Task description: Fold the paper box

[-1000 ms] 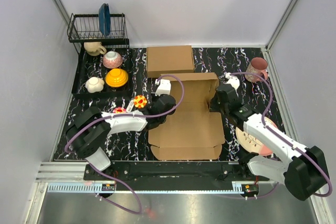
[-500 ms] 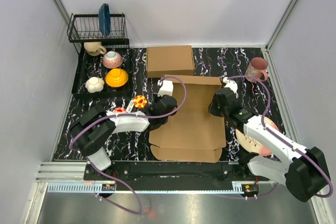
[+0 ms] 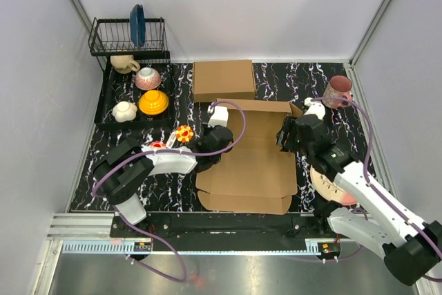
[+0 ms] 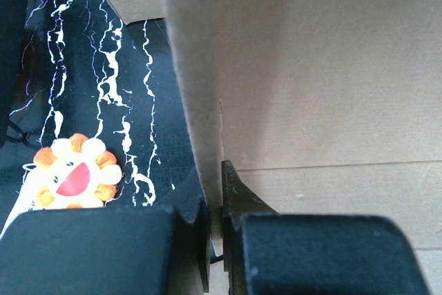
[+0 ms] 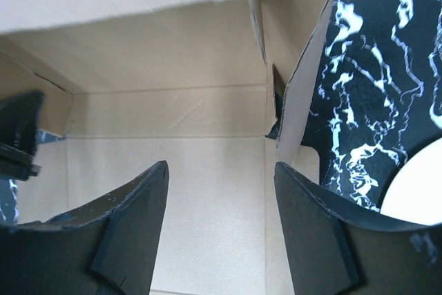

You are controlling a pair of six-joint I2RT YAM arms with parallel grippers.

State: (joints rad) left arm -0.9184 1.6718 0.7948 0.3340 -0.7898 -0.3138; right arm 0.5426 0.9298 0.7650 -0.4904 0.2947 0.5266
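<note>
Right hand (image 3: 289, 134) has just sprung apart, releasing the right wall of the plain brown corrugated cardboard box (image 3: 252, 164) lying mid-bench (image 3: 276, 81) toward the front edge. Left hand (image 4: 215, 240) stays clamped on the left wall. The back wall now stands, so folding is likely midway.

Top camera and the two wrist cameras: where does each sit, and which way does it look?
Top external: above and behind, looking down at the table; left arm and right arm show.
Left wrist: on that arm, looking along the left pincer, shut on a wall of the paper box.
Right wrist: looking past the open right pincer into the box.
Shared: both wrist views show that box.
</note>
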